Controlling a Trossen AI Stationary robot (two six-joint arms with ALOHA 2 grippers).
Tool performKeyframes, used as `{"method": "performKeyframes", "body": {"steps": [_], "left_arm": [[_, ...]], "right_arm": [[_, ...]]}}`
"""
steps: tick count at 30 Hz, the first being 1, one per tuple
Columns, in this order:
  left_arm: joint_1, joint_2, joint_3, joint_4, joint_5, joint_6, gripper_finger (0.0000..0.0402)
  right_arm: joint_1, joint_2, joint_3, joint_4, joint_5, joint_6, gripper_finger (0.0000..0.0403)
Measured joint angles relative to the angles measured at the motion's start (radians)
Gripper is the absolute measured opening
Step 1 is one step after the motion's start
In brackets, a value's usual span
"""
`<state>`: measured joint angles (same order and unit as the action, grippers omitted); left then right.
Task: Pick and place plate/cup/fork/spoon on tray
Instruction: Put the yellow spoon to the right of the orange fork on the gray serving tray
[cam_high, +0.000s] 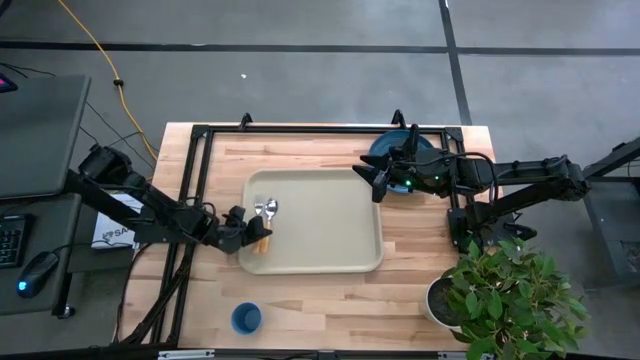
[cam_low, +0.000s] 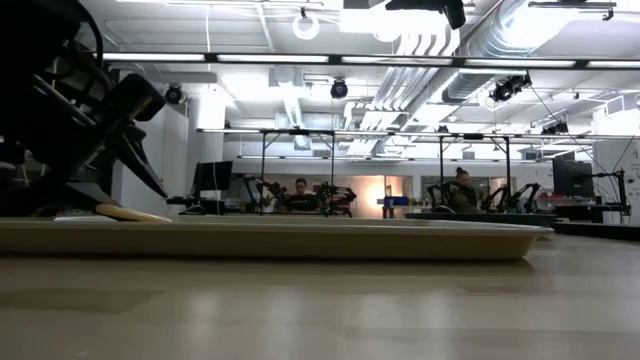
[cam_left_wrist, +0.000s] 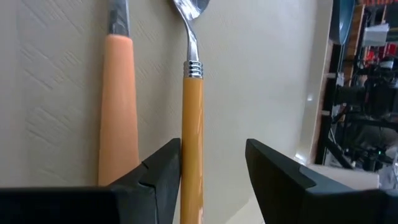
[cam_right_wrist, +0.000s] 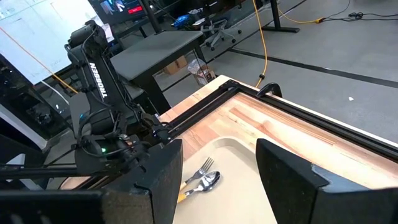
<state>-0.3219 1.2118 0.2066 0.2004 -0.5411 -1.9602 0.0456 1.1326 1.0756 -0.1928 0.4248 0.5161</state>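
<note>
**Cutlery on the tray, my left fingers spread round the spoon handle**

High view: the large cream-beige rectangular tray (cam_high: 330, 235) lies mid-table on the pale wooden table (cam_high: 330, 300). My left gripper (cam_high: 252, 237) sits at the tray's left edge, over the orange handles. The slim spoon with silver oval bowl (cam_high: 270, 212) and the slim fork with silver tines (cam_high: 259, 213) lie side by side just inside that edge, heads pointing to the far side. My right gripper (cam_high: 377, 181) hovers over the tray's far right corner. The round flat blue plate (cam_high: 392, 150) is beyond that corner, on the table, partly hidden under my right arm. The small blue cylindrical cup (cam_high: 245, 318) stands on the table near the front edge, well apart from the tray. A green plant in a white pot (cam_high: 500, 295) stands at the front right.

Low view: only the tray's rim (cam_low: 300, 240) seen edge-on, my left arm dark at the left. A handle tip pokes up above the rim; cup and plate do not show here.

Left wrist view: my fingers (cam_left_wrist: 155, 177) are released, spread apart, the spoon's handle (cam_left_wrist: 192, 137) between them, close against one finger. The fork's handle (cam_left_wrist: 117, 106) lies outside that same finger.

Right wrist view: fingers (cam_right_wrist: 155, 180) spread wide, holding nothing. It looks across the tray (cam_right_wrist: 242, 168) at fork (cam_right_wrist: 202, 169) and spoon (cam_right_wrist: 208, 182), heads touching.
</note>
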Motion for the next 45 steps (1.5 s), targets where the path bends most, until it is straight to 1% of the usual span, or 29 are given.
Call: {"method": "performKeyframes", "body": {"steps": [3,8,12,18,23,27,37,45], "left_arm": [[0.021,0.000,0.000,0.000,0.002,0.014,0.0163],[0.056,0.000,0.000,-0.001,0.058,0.047,0.0163],[0.061,0.000,0.000,0.015,0.083,0.092,0.0163],[0.061,0.000,0.000,0.009,0.088,0.135,0.0163],[0.061,0.000,0.000,0.005,0.125,0.170,0.0163],[0.063,0.000,0.000,-0.017,0.127,0.176,0.0163],[0.119,0.000,0.001,-0.020,0.143,0.270,0.0163],[0.143,0.000,0.001,-0.010,0.177,0.270,0.0163]], "right_arm": [[0.000,0.000,0.000,0.000,0.000,0.001,0.0195],[0.000,0.000,0.000,0.000,-0.002,0.003,0.0195],[0.000,0.000,0.000,0.000,-0.002,0.003,0.0195],[0.000,0.000,0.000,0.000,-0.002,0.003,0.0195],[0.000,0.000,0.000,0.000,-0.002,0.004,0.0195],[0.000,0.000,0.000,0.000,-0.001,0.004,0.0195],[0.000,0.000,0.000,0.000,-0.001,0.011,0.0195],[0.000,0.000,0.000,0.000,-0.001,0.011,0.0195]]}}
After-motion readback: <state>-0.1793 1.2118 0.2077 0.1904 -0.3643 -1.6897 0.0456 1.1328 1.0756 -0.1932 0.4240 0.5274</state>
